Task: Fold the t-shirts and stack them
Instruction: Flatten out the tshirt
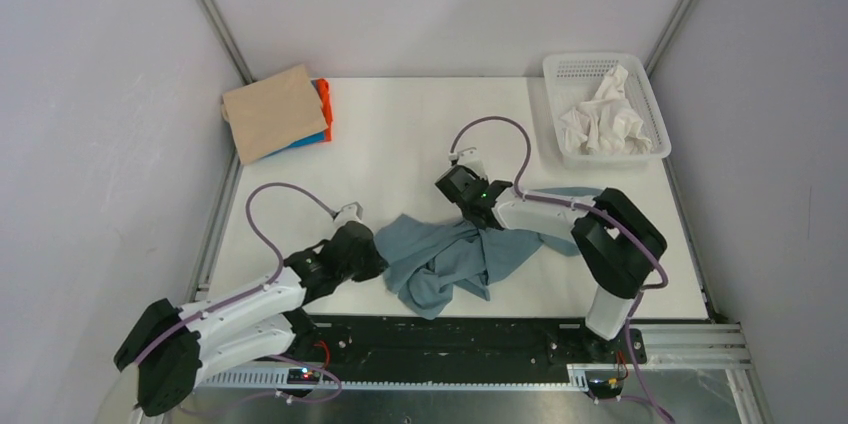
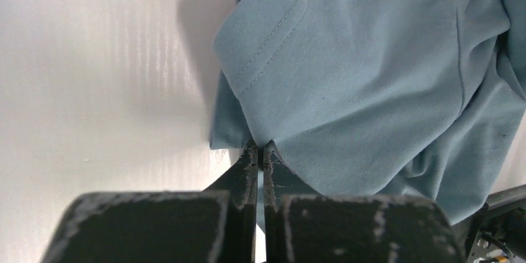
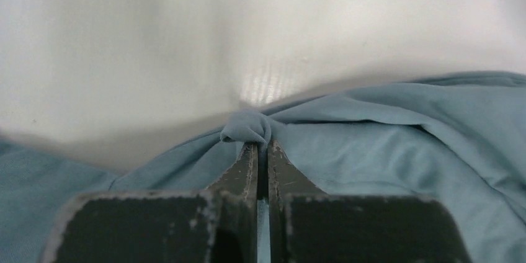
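White tabletop (image 1: 400,134) fills most of what I see, boxed in by pale walls. Near the middle of its near edge lies the slate-blue t-shirt (image 1: 445,259), rumpled and unfolded. My left claw (image 2: 260,150) is pinched together on the shirt's left edge, just below a stitched hem. My right claw (image 3: 262,146) is clamped on a small nub of cloth on the shirt's far side.

Both bites look thin (the right one is little more than a puckered tip), so I judge that a quick pull could slide the cloth out. The shirt is also bunched between my claws. If I spread them, it may come up twisted, or I may be holding more than one layer.

At the far right corner, the white mesh basket (image 1: 655,109) holds a crumpled white cloth (image 1: 603,124). At the far left corner sits the folded pile, with a tan shirt (image 1: 272,112) on top, then an orange shirt (image 1: 323,99) and a bright blue shirt (image 1: 310,139) showing beneath.
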### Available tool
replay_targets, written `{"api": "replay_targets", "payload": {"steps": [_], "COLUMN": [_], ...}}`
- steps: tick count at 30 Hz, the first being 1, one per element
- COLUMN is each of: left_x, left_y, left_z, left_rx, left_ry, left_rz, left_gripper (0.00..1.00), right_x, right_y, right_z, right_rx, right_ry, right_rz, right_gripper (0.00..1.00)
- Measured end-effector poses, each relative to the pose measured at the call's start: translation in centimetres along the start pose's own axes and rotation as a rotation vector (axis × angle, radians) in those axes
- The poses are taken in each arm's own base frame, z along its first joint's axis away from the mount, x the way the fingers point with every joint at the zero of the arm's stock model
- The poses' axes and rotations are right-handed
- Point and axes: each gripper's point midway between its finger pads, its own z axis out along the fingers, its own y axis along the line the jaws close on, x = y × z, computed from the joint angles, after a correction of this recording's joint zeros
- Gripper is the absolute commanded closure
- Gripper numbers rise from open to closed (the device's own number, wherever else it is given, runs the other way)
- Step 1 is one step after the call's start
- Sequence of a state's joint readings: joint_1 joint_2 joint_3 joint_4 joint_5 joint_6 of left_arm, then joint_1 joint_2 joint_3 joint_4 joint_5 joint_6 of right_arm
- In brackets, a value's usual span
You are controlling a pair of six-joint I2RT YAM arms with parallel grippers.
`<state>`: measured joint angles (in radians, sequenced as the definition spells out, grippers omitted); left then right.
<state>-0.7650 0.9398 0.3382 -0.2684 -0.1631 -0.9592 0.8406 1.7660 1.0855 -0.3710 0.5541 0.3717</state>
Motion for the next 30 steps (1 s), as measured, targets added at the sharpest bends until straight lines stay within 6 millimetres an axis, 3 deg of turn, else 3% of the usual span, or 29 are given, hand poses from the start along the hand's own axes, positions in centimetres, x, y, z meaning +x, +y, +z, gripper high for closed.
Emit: {"api": "replay_targets", "payload": {"steps": [4, 7, 11, 14, 18, 23, 25, 30], "left_x": [-1.3, -3.4, -8.5, -12.6, -17.7, -22.7, -23.9, -25.0], "left_y": [0.4, 0.4, 0.9, 0.3, -2.3, -4.9, -5.4, -5.5], "left_z": [-0.6, -1.4, -3.0, -5.7, -11.6, -22.5, -27.2, -37.3], "left_rx": [-0.025, -0.034, -0.059, -0.053, 0.017, 0.14, 0.193, 0.308], "left_ry": [-0.055, -0.124, -0.261, -0.38, -0.565, -0.834, -0.932, -1.132], "left_rz": [-0.003, -0.016, -0.087, -0.106, -0.09, -0.093, -0.102, -0.137], "left_gripper": [1.0, 1.0, 1.0, 1.0, 1.0, 1.0, 1.0, 1.0], "right_x": [-1.7, -3.5, -5.4, -7.4, -10.4, -12.1, -12.9, -13.1], "right_y": [-2.2, -5.8, -11.6, -14.5, -18.7, -22.4, -23.3, -25.1], "right_z": [-1.6, -3.8, -7.4, -10.8, -17.9, -27.2, -31.4, -39.3], "right_rx": [0.033, 0.034, 0.049, 0.029, -0.034, -0.1, -0.145, -0.221], "right_ry": [-0.05, -0.134, -0.273, -0.399, -0.642, -0.899, -1.0, -1.176], "right_rz": [0.065, 0.174, 0.322, 0.399, 0.508, 0.572, 0.575, 0.585], "right_gripper": [1.0, 1.0, 1.0, 1.0, 1.0, 1.0, 1.0, 1.0]}}
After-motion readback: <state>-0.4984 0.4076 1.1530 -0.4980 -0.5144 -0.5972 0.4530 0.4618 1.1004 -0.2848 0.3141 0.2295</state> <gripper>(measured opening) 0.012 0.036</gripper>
